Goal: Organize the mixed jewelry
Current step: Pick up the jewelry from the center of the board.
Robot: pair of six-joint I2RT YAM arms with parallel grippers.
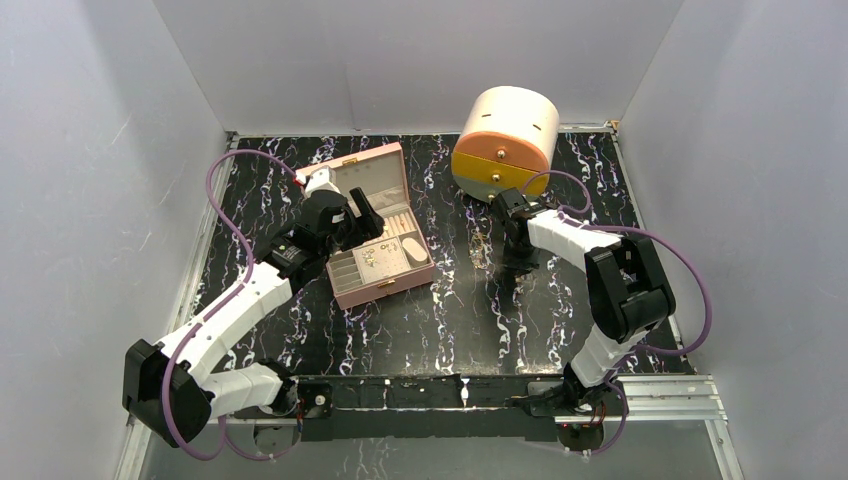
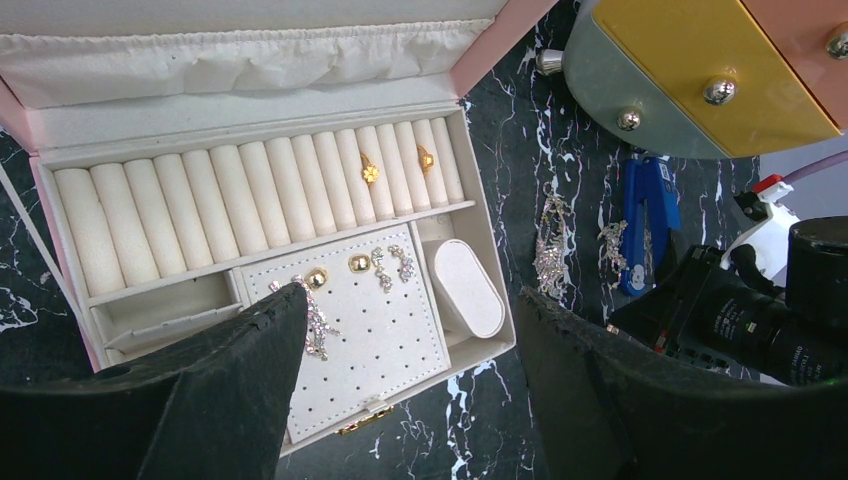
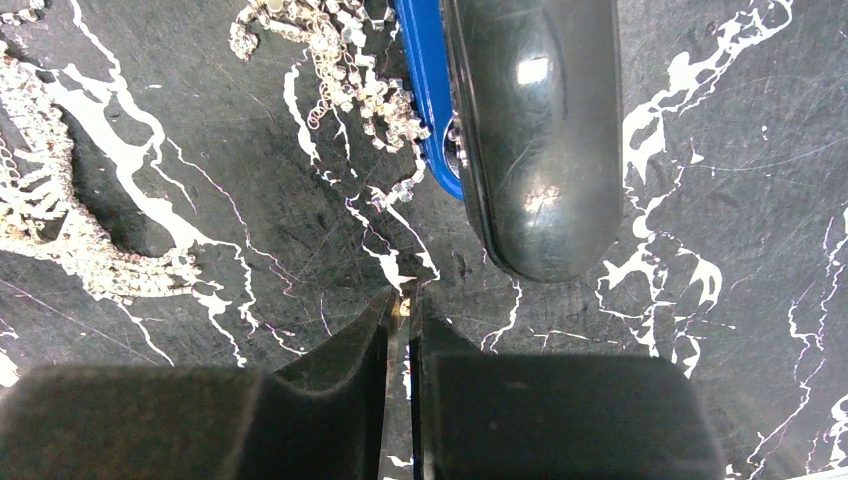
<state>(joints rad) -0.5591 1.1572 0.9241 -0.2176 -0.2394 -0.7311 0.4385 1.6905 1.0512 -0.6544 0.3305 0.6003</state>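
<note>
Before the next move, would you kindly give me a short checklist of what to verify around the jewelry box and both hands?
1. Box lid open: ok.
2. Left hand open above the box: ok.
3. Right hand gripping the gold speck at its tips: cannot tell; jaws nearly together.
4. Free ring rolls beside the two gold rings: ok.
5. Chains off the table: not ok; they lie by the blue tool.
</note>
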